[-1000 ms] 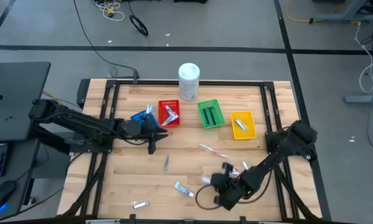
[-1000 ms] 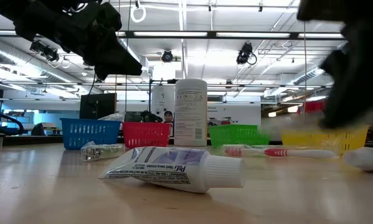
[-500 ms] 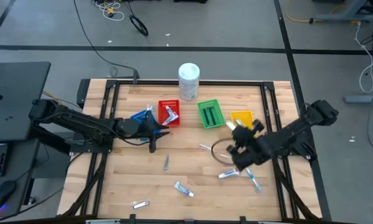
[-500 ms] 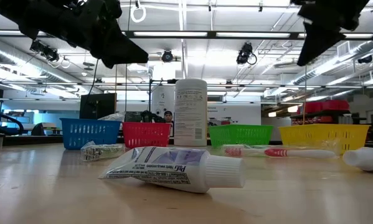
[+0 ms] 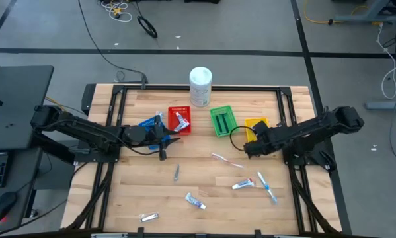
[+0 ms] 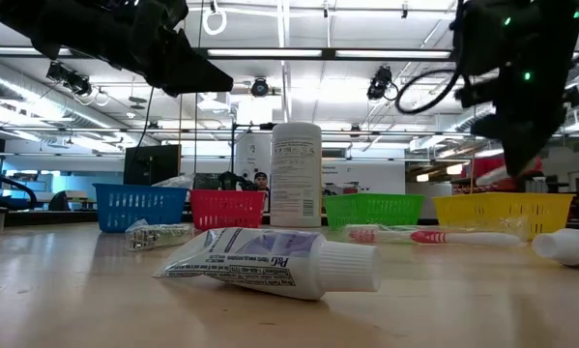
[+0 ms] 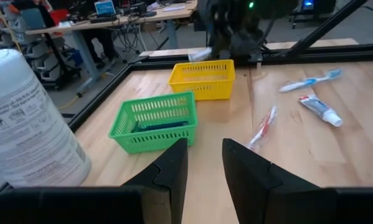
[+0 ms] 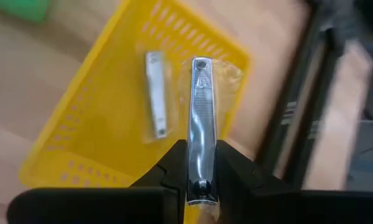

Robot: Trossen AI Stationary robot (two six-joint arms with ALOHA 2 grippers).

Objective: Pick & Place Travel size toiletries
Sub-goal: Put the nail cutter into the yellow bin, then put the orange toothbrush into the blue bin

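High view first, from my left side: my left gripper (image 5: 163,140) hangs by the blue basket (image 5: 149,123) and red basket (image 5: 179,119), its fingers (image 7: 174,168) a little apart with nothing between them, so I judge that arm is waiting with its load gone. Loose toiletries lie on the wood: a silvery sachet (image 5: 149,216) near the front edge, a small toothpaste tube (image 5: 196,200) beside it, a pink toothbrush (image 5: 225,159) at the centre, and a blue-white toothbrush (image 5: 266,186) further right. The green basket (image 5: 223,121) holds a dark item, apparently sorted by kind. My right gripper (image 5: 250,147) sits over the yellow basket (image 5: 258,131), pinching a silvery nail clipper in clear wrap (image 8: 200,124) lengthwise. I hold it above the matching clipper (image 8: 155,101) already lying in that basket, since like seems to go with like; I judge the release comes next, and letting go near the rim could send it onto the table.
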